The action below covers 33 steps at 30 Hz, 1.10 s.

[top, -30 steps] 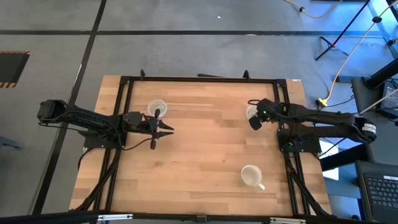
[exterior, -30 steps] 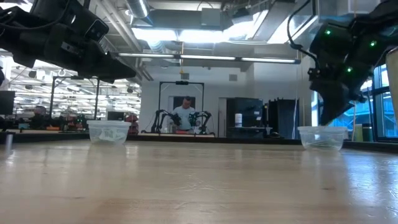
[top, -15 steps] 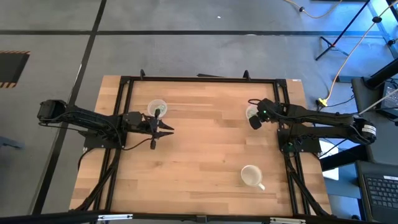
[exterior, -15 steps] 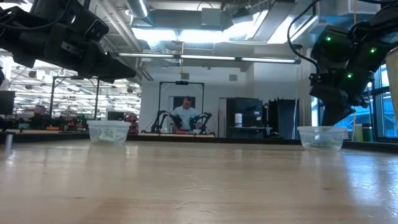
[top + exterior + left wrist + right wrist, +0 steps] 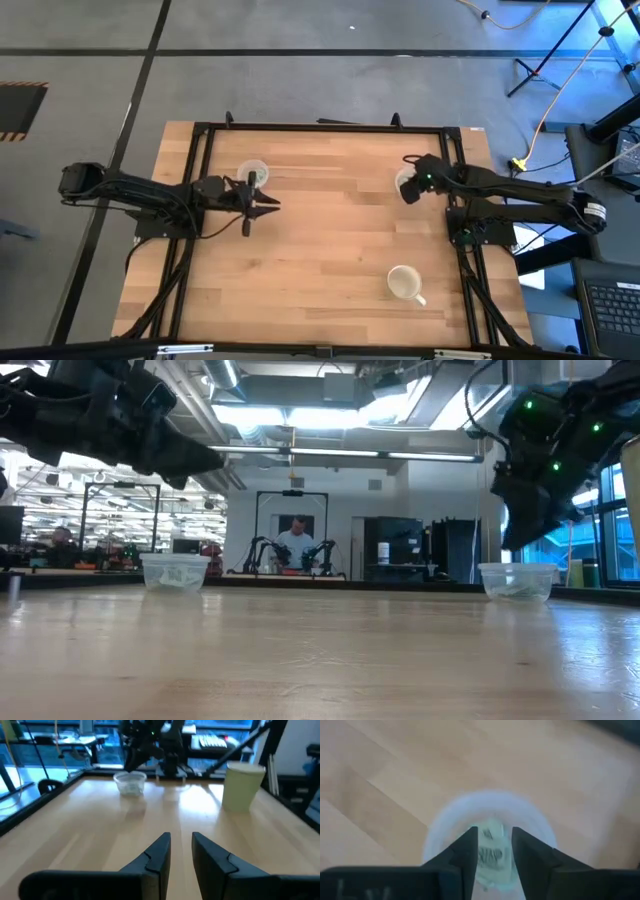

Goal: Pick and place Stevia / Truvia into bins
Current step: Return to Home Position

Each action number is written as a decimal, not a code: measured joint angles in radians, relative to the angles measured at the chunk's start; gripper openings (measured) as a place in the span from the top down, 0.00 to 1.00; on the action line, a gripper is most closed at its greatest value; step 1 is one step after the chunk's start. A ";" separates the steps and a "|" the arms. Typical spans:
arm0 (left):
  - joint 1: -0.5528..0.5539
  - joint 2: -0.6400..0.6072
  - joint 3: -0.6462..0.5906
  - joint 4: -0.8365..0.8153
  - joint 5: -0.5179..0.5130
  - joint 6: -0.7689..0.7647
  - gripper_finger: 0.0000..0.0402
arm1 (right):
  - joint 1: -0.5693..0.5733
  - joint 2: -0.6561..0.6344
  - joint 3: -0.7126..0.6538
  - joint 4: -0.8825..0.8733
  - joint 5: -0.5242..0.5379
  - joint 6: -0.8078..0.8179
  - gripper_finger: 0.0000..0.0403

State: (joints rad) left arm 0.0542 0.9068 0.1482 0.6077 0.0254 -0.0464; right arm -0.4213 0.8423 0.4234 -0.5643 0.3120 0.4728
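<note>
Two clear cups serve as bins. The left cup [image 5: 250,173] stands at the table's far left with packets in it. The right cup [image 5: 487,817] stands at the far right. My right gripper [image 5: 494,831] hangs open just above it, pointing down. A white and green Stevia packet [image 5: 493,854] shows in the gap between its fingers, down in the cup. My left gripper [image 5: 181,836] floats open above the table just near of the left cup, pointing toward the right edge, with nothing between its fingers.
A white mug [image 5: 403,283] stands on the near right of the wooden table [image 5: 320,260]. A black frame [image 5: 320,127] runs along the table's edges. In the low view a person [image 5: 296,545] stands far off in the room behind.
My right gripper has opened partway over the right cup. My left gripper has risen slightly and moved a little toward the far edge.
</note>
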 joint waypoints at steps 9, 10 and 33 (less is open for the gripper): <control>0.183 -0.150 0.000 -0.061 0.130 -0.078 0.82 | 0.061 -0.187 0.019 0.084 -0.042 -0.113 0.68; 0.202 -0.170 0.000 -0.066 0.131 -0.083 0.82 | 0.068 -0.214 0.019 0.085 -0.045 -0.118 0.68; 0.368 -0.632 0.000 -0.369 -0.055 -0.135 0.82 | 0.085 -0.781 -0.185 0.175 -0.045 -0.196 0.68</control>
State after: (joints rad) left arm 0.4225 0.2747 0.1486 0.2385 -0.0293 -0.1814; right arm -0.3359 0.0610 0.2385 -0.3893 0.2672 0.2764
